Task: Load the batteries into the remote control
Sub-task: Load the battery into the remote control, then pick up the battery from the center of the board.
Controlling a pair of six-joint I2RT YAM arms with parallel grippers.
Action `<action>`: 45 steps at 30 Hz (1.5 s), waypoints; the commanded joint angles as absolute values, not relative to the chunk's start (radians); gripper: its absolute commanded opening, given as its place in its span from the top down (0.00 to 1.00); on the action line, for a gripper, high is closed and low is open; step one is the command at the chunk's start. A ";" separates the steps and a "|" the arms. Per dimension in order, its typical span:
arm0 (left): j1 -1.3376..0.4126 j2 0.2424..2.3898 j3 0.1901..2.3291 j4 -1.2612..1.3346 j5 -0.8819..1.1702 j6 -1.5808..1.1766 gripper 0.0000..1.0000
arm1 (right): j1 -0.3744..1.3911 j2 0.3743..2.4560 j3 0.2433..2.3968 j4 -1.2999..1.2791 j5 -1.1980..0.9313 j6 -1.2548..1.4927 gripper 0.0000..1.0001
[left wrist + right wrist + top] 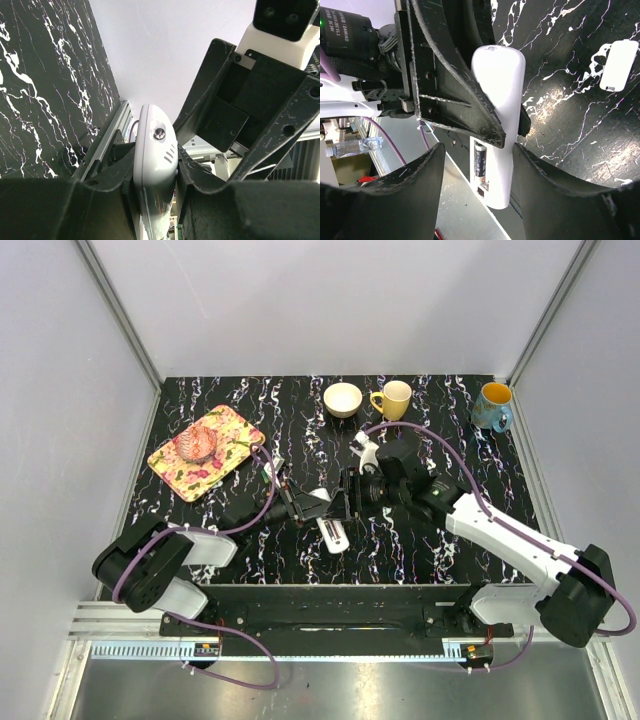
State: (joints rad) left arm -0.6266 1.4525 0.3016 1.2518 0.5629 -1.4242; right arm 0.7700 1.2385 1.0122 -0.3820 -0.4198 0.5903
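Note:
The white remote control [334, 534] is clamped in my left gripper [318, 508] and held above the table's front middle. In the left wrist view the left gripper [155, 165] is shut on the remote control's [154, 145] sides. In the right wrist view the remote control's [499, 100] battery bay is open, with one dark battery [480, 157] seated in it. My right gripper [346, 498] is open and empty; its jaws [479, 150] stand apart on either side of the remote's lower end. The loose white battery cover [618, 65] lies on the marble.
A cream bowl [343, 399], a yellow mug [393, 399] and a blue mug [493, 406] stand along the back. A floral tray [232, 432] with a pink object [197, 442] sits at the left. Both grippers are crowded together at the front middle.

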 commanded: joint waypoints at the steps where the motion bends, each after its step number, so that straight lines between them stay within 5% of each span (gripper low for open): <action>1: -0.626 1.404 0.334 1.664 0.577 -1.434 1.00 | 0.765 1.220 0.988 -0.319 -0.448 0.600 0.39; 12: -0.612 1.336 0.299 1.510 0.545 -1.369 1.00 | 0.721 1.135 0.994 -0.345 -0.275 0.586 0.36; 19: -0.581 1.175 0.218 1.261 0.440 -1.281 1.00 | 0.465 1.173 1.075 -0.431 0.026 0.679 0.41; 33: -0.555 0.939 0.224 1.052 0.532 -1.204 1.00 | 0.341 1.868 1.492 -0.368 0.414 0.405 0.52; 45: -0.538 0.905 0.199 1.019 0.549 -1.180 1.00 | 0.288 2.160 1.713 -0.387 0.413 0.275 0.57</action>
State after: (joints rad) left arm -0.5442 0.9066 0.2020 0.9688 0.5240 -1.1999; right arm 0.2890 2.1044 1.6226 -0.3885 0.3893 0.3489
